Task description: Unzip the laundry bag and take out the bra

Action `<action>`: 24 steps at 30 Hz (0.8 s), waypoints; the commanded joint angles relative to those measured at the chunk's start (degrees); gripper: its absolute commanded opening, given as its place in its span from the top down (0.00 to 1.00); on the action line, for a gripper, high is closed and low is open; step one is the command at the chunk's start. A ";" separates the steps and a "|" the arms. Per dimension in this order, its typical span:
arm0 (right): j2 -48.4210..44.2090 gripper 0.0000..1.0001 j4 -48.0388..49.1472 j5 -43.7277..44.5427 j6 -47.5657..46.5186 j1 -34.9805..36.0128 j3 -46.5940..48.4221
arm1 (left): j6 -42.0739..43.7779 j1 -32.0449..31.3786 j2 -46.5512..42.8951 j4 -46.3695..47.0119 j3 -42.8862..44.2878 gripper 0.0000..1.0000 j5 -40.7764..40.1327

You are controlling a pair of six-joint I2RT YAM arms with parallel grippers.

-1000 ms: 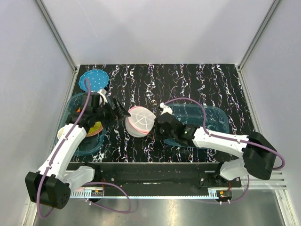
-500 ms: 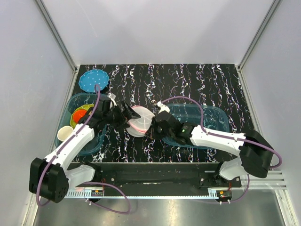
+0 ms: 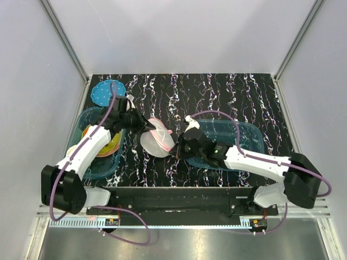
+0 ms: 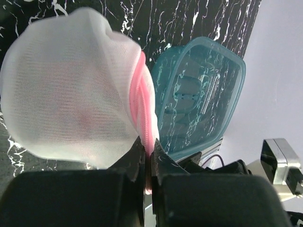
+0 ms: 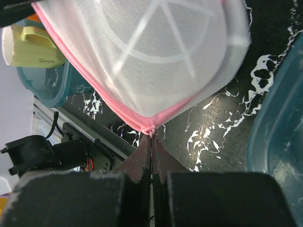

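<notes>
- The laundry bag is tipped up on its edge over the black marbled table. Its 2 white mesh domes are pressed together, and the pink zipper trim runs between them.
- The bra cannot be made out. The left wrist view shows only a faint pink tint through the mesh.
- The left gripper is at the bag's left-far side. Its jaws are pinched together on the pink trim.
- The right gripper is at the bag's near-right rim. Its jaws are clamped on a small knot of the pink trim there.
- Just right of the bag lies a teal bin, with the right arm reaching across it.
- Left of the bag is a second teal bin holding yellow and orange items. A pale yellow cup sits in it.
- Further left of the bag and beyond it, a blue dotted disc lies flat on the table.
</notes>
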 commanded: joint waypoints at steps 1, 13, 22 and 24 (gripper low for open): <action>-6.76 1.00 -4.57 0.58 -0.96 -0.14 -4.17 | 5.63 3.81 4.41 -1.34 7.88 1.00 1.12; -2.55 1.00 -2.90 1.11 -2.46 -0.93 -7.95 | 8.10 6.44 10.93 -1.08 14.04 1.00 6.92; 3.24 1.00 -3.25 -0.21 -6.67 -1.29 -4.02 | 11.69 10.40 8.90 -2.48 15.97 1.00 12.03; 4.13 1.00 -4.21 -0.21 -7.11 -1.46 -3.30 | 11.88 12.15 8.73 -2.57 16.50 1.00 12.99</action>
